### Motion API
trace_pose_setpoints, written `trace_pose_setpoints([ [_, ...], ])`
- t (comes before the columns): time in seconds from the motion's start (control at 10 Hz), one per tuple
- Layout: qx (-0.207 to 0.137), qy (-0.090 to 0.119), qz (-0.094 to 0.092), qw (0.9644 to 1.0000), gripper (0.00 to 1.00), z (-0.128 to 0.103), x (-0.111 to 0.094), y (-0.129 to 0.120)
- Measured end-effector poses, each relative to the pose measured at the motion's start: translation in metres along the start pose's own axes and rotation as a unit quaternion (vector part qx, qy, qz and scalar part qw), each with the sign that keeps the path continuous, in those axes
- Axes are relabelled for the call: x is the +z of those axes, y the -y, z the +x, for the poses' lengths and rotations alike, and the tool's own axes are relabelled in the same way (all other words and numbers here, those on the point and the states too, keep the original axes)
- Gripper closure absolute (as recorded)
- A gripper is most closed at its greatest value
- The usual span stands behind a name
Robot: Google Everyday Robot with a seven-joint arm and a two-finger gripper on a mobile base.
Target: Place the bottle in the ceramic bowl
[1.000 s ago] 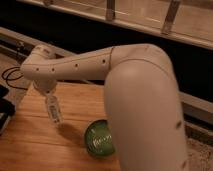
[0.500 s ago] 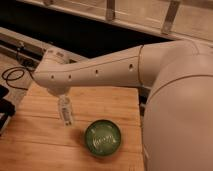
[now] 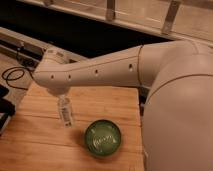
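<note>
Pale wooden planks form the tabletop [image 3: 107, 107] that fills the lower left of the camera view, lit in a warm, dim tone. Over its middle hangs the bottle [image 3: 65, 113], a slim white piece with a pale label carrying dark marks. It is nearly upright, its lower end leaning a little toward the right. That lower end hangs well above the wood. The upper part of the bottle runs up into the gripper [image 3: 62, 101], which sits directly under the wrist of the arm and is closed around the bottle's top.

Just to the right of the bottle and a little nearer the camera sits the ceramic bowl [image 3: 102, 138], round, glossy and dark green, with bright glints on its glazed inside. The bottle is outside the bowl, near its left rim but apart from it.

The white arm [image 3: 100, 70] stretches from a bulky shoulder filling the right side, across the table, to a rounded wrist at the left, with small dark holes along its length. Beyond the table's left corner a black cable [image 3: 13, 75] loops on the floor beside a grey track [image 3: 20, 46]. Behind runs a dark band [image 3: 90, 30], with pale upright posts [image 3: 110, 10] above it.
</note>
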Motion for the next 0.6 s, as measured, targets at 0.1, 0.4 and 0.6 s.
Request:
trace_pose_setpoints([
  [0.1, -0.002, -0.003, 0.015, 0.9999, 1.0, -0.004, 0.002, 0.003],
  [0.4, 0.024, -0.007, 0.063, 0.9977, 1.0, -0.008, -0.002, 0.046],
  [0.6, 0.046, -0.01, 0.086, 0.9952, 1.0, 0.004, -0.012, 0.079],
])
